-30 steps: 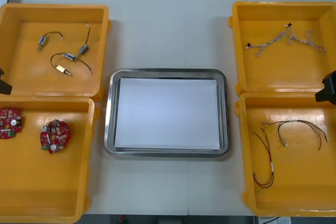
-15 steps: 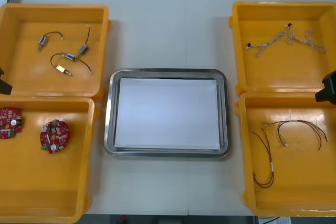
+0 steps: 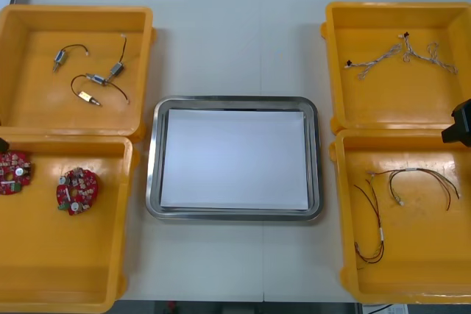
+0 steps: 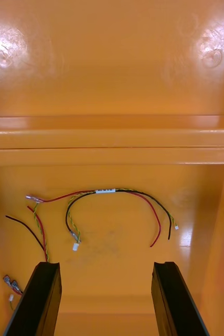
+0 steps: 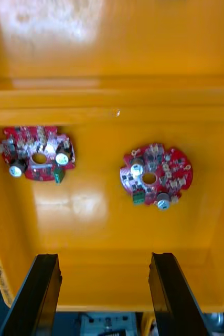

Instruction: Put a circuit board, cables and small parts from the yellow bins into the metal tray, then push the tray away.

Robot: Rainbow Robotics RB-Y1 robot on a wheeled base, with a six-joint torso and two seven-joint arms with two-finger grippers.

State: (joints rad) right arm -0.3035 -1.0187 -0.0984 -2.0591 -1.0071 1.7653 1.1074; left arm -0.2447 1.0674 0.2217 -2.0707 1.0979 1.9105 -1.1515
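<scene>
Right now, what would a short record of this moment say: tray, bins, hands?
tray: white inside, holds no parts yet
left bins: small parts far, two boards near
right bins: pale cables far, red and black cables near
left hand: open, facing boards
right hand: open, facing red and black cables

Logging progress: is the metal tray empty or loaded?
Empty: the shiny rectangular metal tray holds just its white lining; the round red circuit boards and cables lie in the yellow plastic bins.
</scene>
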